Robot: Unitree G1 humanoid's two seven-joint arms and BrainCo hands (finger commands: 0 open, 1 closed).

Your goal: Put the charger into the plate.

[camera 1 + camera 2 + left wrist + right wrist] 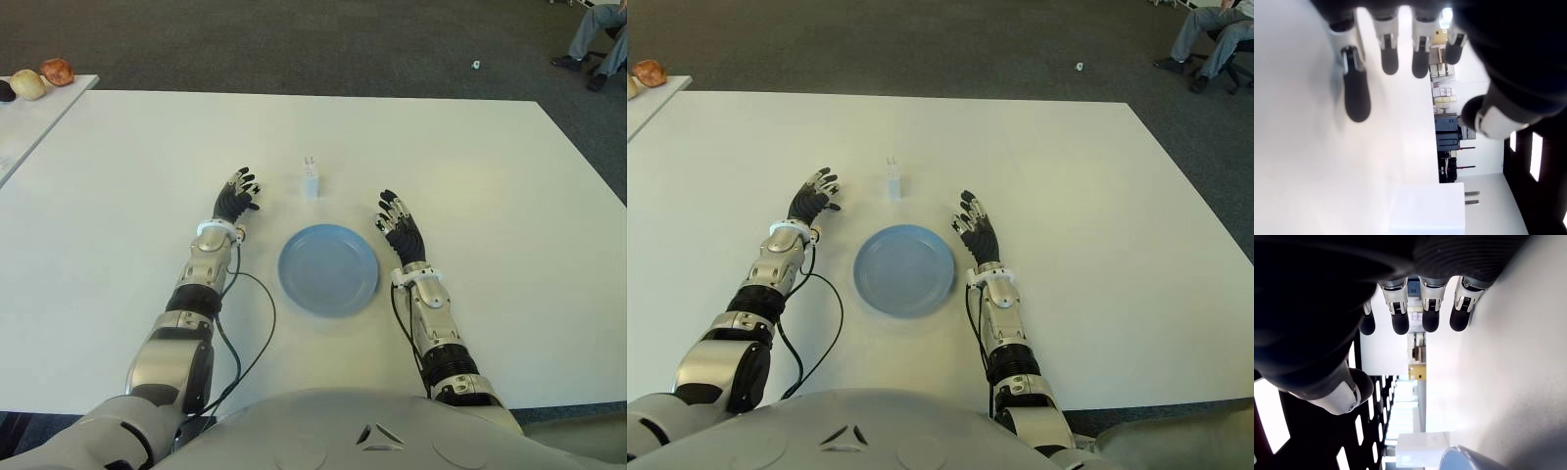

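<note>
A small white charger (311,180) with two prongs stands on the white table (118,196), just beyond the round blue plate (328,269). The plate holds nothing. My left hand (236,199) shows left of the charger, fingers spread, nothing in it. To the right of the plate is my right hand (397,223), also open and holding nothing. The left wrist view has the charger (1430,208) close beside the spread fingers (1356,93). In the right wrist view the charger (1420,446) and the plate's rim (1469,458) lie beyond the extended fingers (1400,318).
A second white table (24,122) at the far left carries some round food items (44,78). A seated person's legs (596,44) show at the far right on the dark carpet. A black cable (250,323) runs along my left forearm.
</note>
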